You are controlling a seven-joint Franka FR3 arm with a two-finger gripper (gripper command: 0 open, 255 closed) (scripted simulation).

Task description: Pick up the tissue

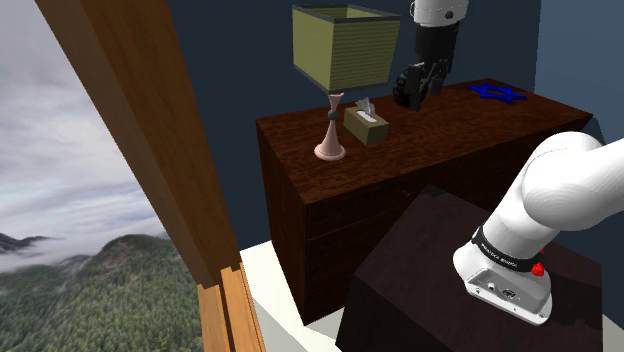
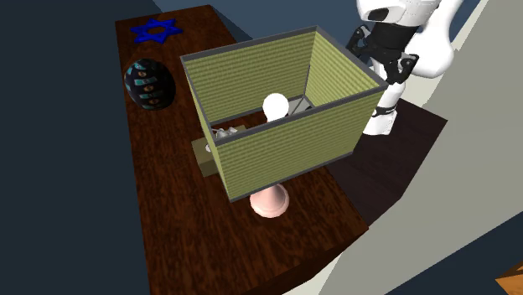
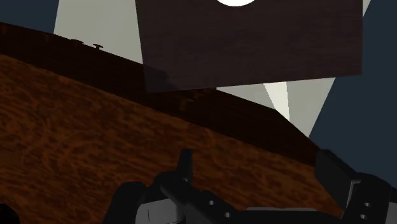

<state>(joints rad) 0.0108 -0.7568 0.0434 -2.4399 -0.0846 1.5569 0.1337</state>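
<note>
An olive tissue box (image 1: 367, 129) with a pale tissue (image 1: 366, 105) sticking up from its top stands on the dark wooden dresser (image 1: 450, 140), right beside the lamp's pink base (image 1: 330, 150). My black gripper (image 1: 410, 92) hangs tilted high above the dresser top, to the shoulder view's right of the box and apart from it. In the wrist view its fingers (image 3: 185, 167) stand apart over bare wood with nothing between them. From above, the lamp shade (image 2: 293, 147) covers most of the tissue box (image 2: 204, 156); crumpled tissue (image 2: 225, 132) shows through the shade's open top.
The lamp's wide olive shade (image 1: 340, 45) overhangs the box. A blue star (image 1: 498, 92) lies at the dresser's far end, and a dark patterned ball (image 2: 148, 84) sits near it. A slanted wooden beam (image 1: 140, 150) stands at the shoulder view's left, the stand (image 1: 440, 280) in front.
</note>
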